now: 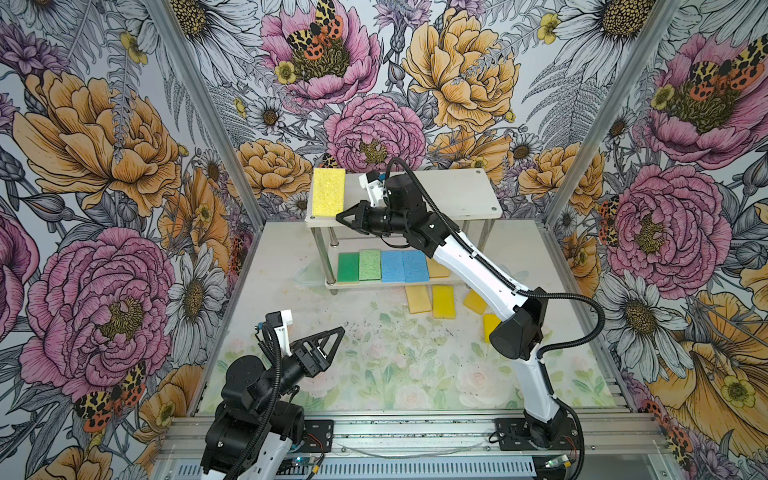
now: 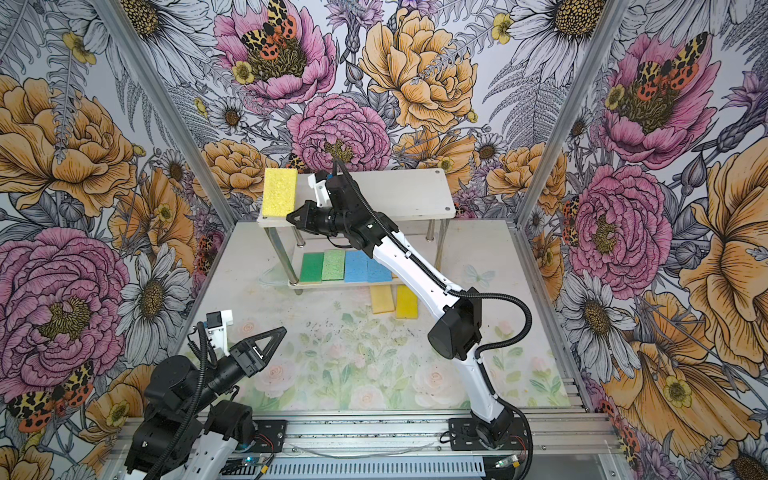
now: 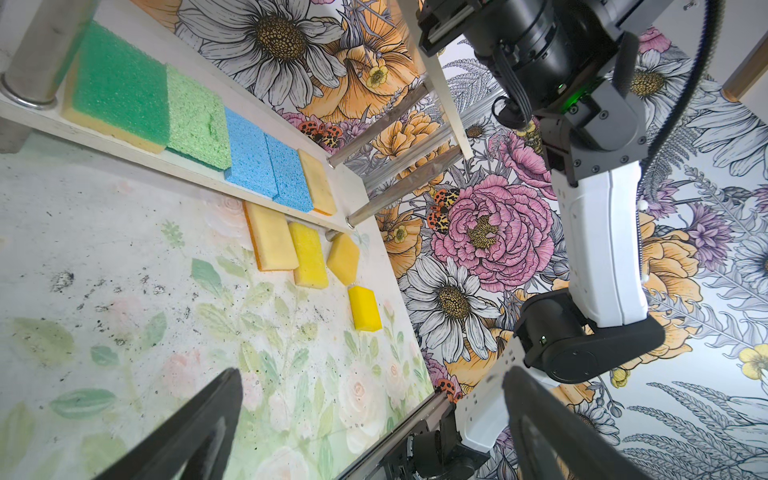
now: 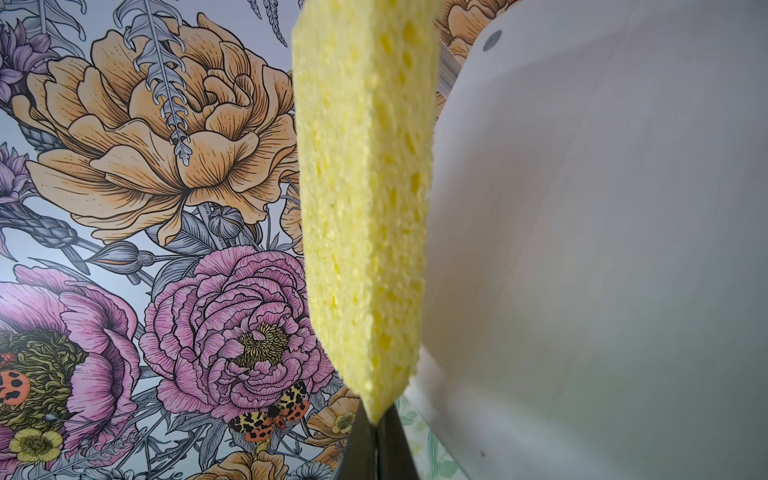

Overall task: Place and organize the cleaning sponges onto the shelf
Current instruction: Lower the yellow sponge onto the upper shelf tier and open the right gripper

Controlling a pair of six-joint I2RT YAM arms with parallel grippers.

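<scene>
Right hand (image 1: 340,216) is clamped on a corner of the yellow sponge (image 1: 328,192), which is held upright at the left end of the shelf (image 1: 449,195) top board. Left hand (image 1: 337,332) gapes empty over the table (image 1: 374,353). Sponge looks light and squashy; better gripped across the long edges.

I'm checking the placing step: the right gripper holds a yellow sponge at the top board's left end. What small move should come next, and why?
Probably open the right gripper: it is shut on the corner of the yellow sponge, which seems to be held upright at the left end of the shelf's top board.
</scene>
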